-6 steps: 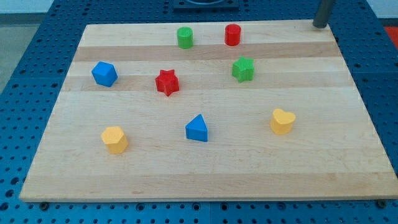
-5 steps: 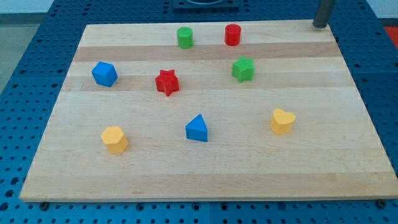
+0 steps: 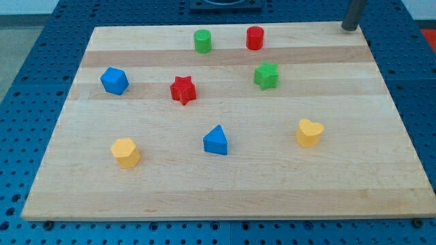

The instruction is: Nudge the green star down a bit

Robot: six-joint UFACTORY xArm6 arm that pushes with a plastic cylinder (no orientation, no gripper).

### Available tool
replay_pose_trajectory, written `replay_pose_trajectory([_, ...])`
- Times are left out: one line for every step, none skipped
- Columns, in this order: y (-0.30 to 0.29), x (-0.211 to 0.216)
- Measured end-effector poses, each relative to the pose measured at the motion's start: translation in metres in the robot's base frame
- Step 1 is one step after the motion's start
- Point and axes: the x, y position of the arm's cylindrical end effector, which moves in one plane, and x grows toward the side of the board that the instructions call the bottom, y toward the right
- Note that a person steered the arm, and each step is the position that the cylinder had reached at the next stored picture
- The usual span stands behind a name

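Note:
The green star [image 3: 266,75] sits on the wooden board [image 3: 225,184], right of centre in the upper half. My tip [image 3: 349,28] rests at the board's top right corner, far up and to the right of the green star, touching no block. The red cylinder [image 3: 255,38] stands just above the star.
A green cylinder [image 3: 202,41] stands at the top centre. A red star [image 3: 182,90] lies left of the green star, a blue cube-like block [image 3: 114,80] further left. A blue triangle [image 3: 216,140], a yellow heart [image 3: 309,132] and a yellow block [image 3: 126,152] lie in the lower half.

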Motion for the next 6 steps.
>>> replay_pose_trajectory([-0.001, 0.0])
replay_pose_trajectory([-0.003, 0.0])
replay_pose_trajectory([-0.031, 0.0])
replay_pose_trajectory([-0.114, 0.002])
replay_pose_trajectory([-0.127, 0.002])
replay_pose_trajectory([-0.138, 0.006])
